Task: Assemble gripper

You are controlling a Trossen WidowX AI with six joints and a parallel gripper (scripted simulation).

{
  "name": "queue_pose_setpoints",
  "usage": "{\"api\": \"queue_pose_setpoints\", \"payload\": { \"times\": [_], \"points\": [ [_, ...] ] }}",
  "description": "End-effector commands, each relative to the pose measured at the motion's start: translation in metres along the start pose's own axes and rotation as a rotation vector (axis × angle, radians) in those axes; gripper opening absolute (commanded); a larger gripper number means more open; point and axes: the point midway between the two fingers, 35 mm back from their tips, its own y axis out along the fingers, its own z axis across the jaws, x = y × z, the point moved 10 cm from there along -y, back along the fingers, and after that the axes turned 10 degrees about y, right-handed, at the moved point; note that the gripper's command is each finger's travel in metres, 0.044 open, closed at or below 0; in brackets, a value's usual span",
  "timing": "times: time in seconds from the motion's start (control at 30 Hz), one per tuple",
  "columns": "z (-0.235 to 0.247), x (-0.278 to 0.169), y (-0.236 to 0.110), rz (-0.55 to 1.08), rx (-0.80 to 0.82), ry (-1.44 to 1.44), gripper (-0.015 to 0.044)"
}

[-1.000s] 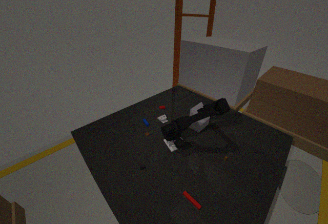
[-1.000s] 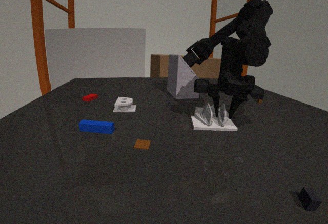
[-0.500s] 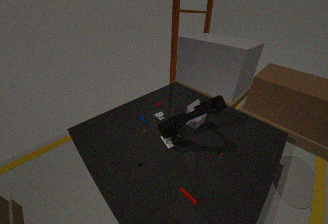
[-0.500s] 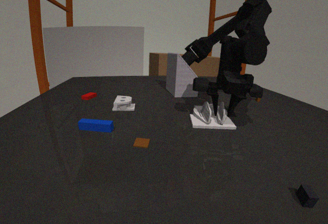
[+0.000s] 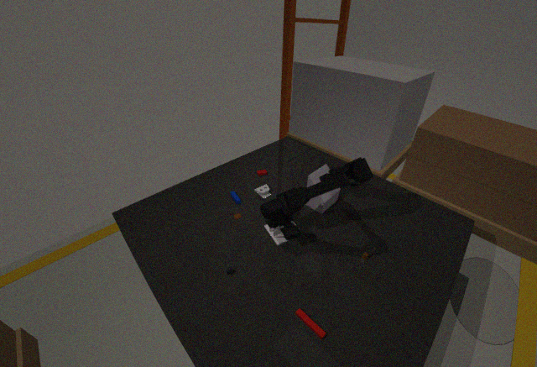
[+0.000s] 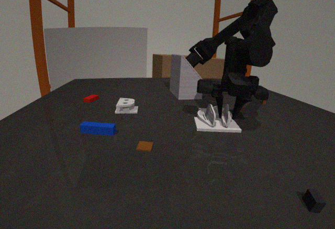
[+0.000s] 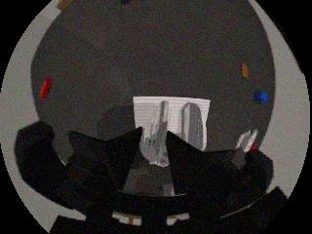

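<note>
The white gripper base (image 5: 280, 242) (image 6: 219, 130) (image 7: 139, 106) lies flat on the dark table. Two grey-white jaws stand up over it, side by side with a gap between them. My gripper (image 6: 227, 117) (image 7: 154, 132) points down at the base and is shut on one jaw (image 6: 226, 116) (image 7: 157, 143), the left one in the wrist view. The other jaw (image 6: 210, 116) (image 7: 194, 128) stands free beside it. Pins and gear teeth are too hidden to judge. The housing plate (image 5: 263, 189) (image 6: 126, 101), white with two holes, sits on a small white stand (image 6: 133, 110).
A blue block (image 5: 235, 196) (image 6: 98, 128) (image 7: 261, 96), an orange tile (image 5: 237, 216) (image 6: 145, 145) (image 7: 245, 70) and a small red block (image 5: 262, 172) (image 6: 91, 98) lie around the housing plate. A black block (image 5: 231, 271) (image 6: 313, 201) and a long red bar (image 5: 310, 322) (image 7: 45, 88) lie farther off.
</note>
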Motion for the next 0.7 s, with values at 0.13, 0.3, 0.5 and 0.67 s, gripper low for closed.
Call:
{"api": "queue_pose_setpoints", "payload": {
  "times": [0.13, 0.3, 0.5, 0.67],
  "points": [
    [0.0004, 0.0005, -0.0003, 0.0, 0.001, -0.004, 0.0134],
    [0.0004, 0.0005, -0.0003, 0.0, 0.001, -0.004, 0.0134],
    [0.0004, 0.0005, 0.0019, 0.0, 0.001, -0.004, 0.0134],
    [0.0004, 0.0005, 0.002, 0.0, 0.001, -0.004, 0.0134]
  ]
}}
